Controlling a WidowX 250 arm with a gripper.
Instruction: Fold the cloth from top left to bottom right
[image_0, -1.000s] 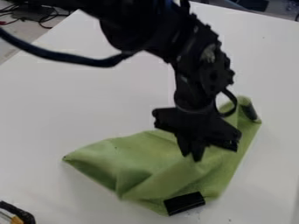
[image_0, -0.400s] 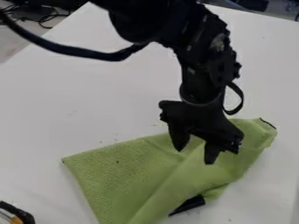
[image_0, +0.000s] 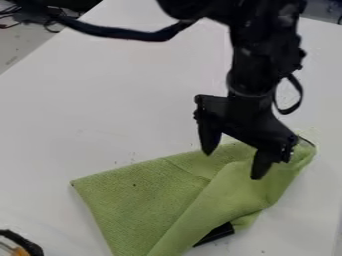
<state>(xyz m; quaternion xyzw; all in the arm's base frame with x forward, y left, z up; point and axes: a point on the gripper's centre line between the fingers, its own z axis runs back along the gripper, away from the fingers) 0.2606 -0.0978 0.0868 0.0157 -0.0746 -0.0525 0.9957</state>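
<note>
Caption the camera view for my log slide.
Open black WidowX gripper over a partly folded green cloth on a white table.

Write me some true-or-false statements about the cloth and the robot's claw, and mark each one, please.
1. The claw is open, its two fingers apart. True.
2. The cloth is blue. False: it is green.
3. The cloth rests on a white table. True.
4. The cloth lies completely flat, without folds. False: part of it is folded over.
5. A black piece pokes out at the cloth's lower edge. True.
</note>
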